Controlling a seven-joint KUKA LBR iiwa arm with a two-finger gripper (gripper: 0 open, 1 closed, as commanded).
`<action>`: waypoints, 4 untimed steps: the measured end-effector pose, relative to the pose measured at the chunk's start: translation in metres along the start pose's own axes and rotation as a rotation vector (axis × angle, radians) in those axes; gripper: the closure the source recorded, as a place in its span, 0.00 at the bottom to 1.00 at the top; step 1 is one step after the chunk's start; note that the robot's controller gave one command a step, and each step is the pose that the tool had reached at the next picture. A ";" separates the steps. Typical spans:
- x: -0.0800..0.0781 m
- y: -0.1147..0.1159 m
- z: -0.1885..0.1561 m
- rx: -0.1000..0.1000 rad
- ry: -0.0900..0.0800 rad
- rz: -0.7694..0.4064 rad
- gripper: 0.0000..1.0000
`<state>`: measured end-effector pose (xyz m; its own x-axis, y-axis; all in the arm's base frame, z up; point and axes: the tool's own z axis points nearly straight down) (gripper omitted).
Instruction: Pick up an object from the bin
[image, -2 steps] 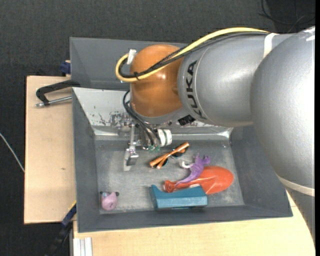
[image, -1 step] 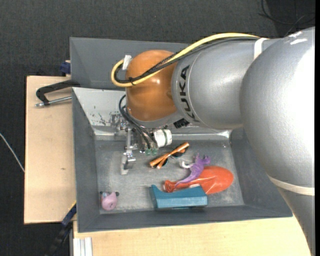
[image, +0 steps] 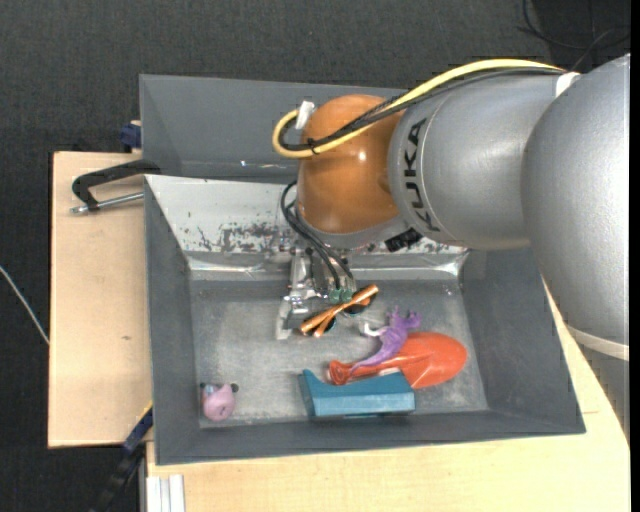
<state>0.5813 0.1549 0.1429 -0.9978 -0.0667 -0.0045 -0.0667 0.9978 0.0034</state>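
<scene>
From where I stand, the gripper (image: 303, 312) is down inside the bin (image: 170, 330), low over the floor, above and a little left of the blue block (image: 358, 394). Right at its tip lies a thin orange-and-black striped piece (image: 346, 304), crossed like two sticks, directly above the blue block. I cannot tell whether the gripper is open, closed or already has that piece, because the arm's orange cover (image: 345, 165) looms over it and the tip is a tangle of metal.

The striped piece is nearest, so I take it for the thing being picked. To do this well, I would want the gripper centred where the two sticks cross, not on a thin end that could pivot or slip out. The grip should be firm before any lift.

A small white bit (image: 372, 327) and a purple figure (image: 396, 334) lie above the blue block's right half. The figure touches a red-orange balloon-like thing (image: 432, 360) at the block's upper right. A sideways drag could snag these, so a straight vertical lift seems safest.

A small pink thing (image: 218, 401) sits well left of the blue block, out of harm's way
</scene>
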 end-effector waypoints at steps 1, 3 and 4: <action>0.001 -0.018 -0.008 0.007 0.001 0.179 0.00; 0.004 -0.058 0.039 0.001 -0.002 0.230 0.00; 0.004 -0.083 0.053 0.000 0.009 0.262 0.00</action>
<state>0.5834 0.0717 0.0899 -0.9810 0.1937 0.0054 0.1937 0.9811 0.0030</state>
